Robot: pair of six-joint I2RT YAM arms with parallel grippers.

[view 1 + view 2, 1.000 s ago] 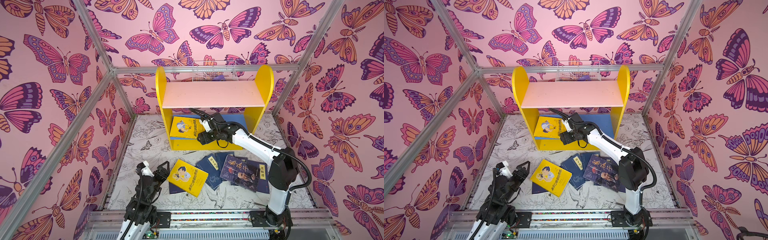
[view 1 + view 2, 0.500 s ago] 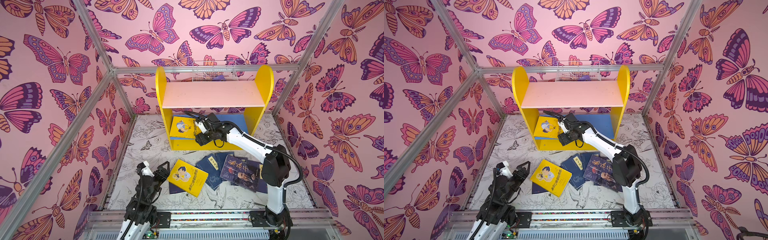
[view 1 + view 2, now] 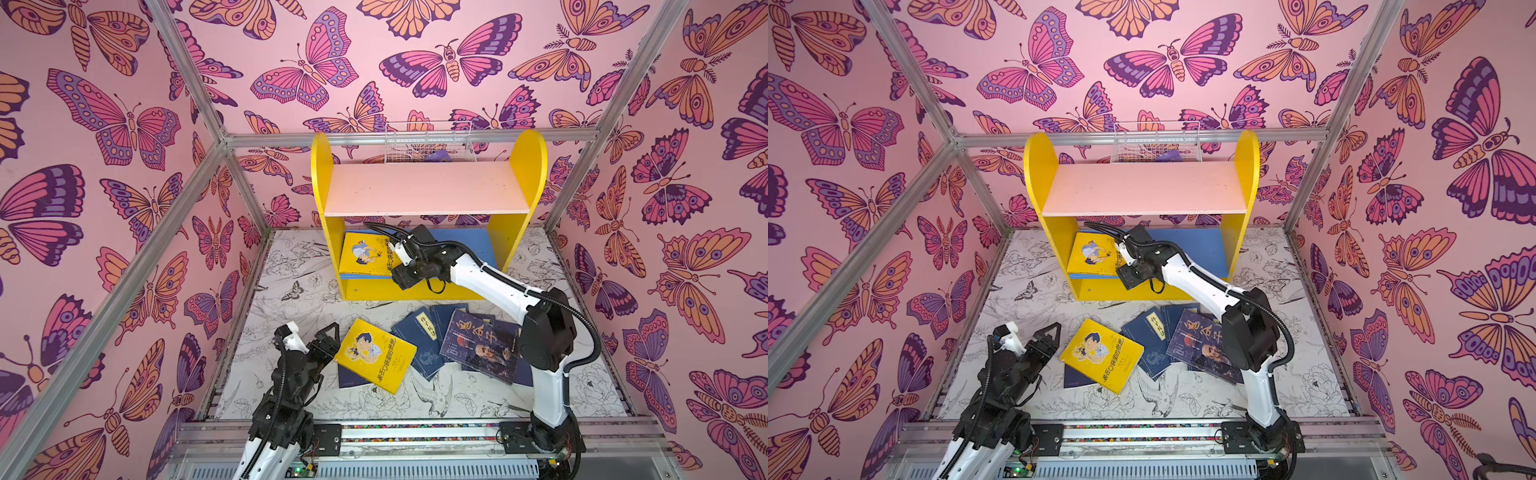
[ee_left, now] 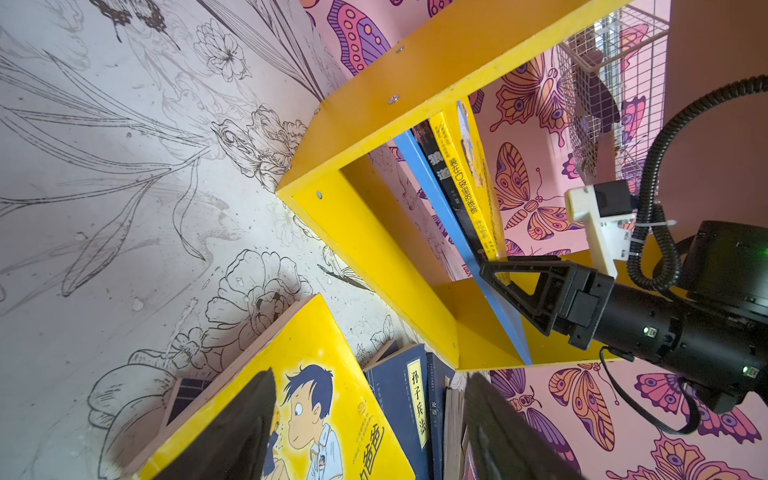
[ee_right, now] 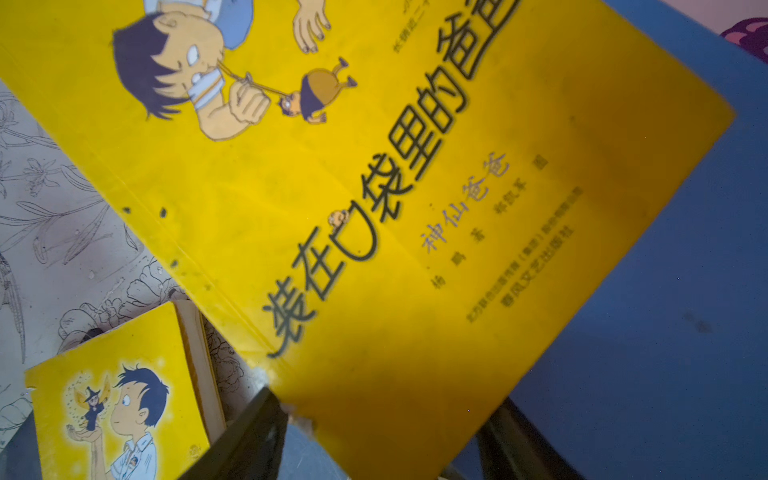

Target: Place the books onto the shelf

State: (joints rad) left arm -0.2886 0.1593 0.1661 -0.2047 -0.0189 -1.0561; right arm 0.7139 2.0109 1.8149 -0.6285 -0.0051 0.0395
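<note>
The shelf (image 3: 322,174) (image 3: 1142,187) stands at the back, its pink upper board bare. A yellow cartoon-boy book (image 3: 365,253) (image 3: 1094,253) (image 5: 374,187) lies on the blue lower board, on top of a black book (image 4: 436,166). My right gripper (image 3: 395,272) (image 3: 1121,274) (image 5: 384,399) is at that board's front edge, open, with the yellow book's near corner between its fingers. More books lie on the floor: a second yellow one (image 3: 376,355) (image 3: 1102,355) (image 4: 316,374), navy ones (image 3: 419,340) (image 4: 409,399) and a dark portrait cover (image 3: 482,349). My left gripper (image 3: 332,343) (image 3: 1052,338) (image 4: 370,376) hovers open and empty beside the yellow floor book.
A white wire basket (image 3: 428,143) (image 3: 1156,143) hangs behind the shelf's top. Butterfly-patterned walls and aluminium frame posts close in the floor on three sides. A metal rail (image 3: 415,432) carrying both arm bases runs along the front.
My right arm's elbow has swung left and its wrist has pressed in closer to the yellow book on the lower board. The left arm has not moved.
</note>
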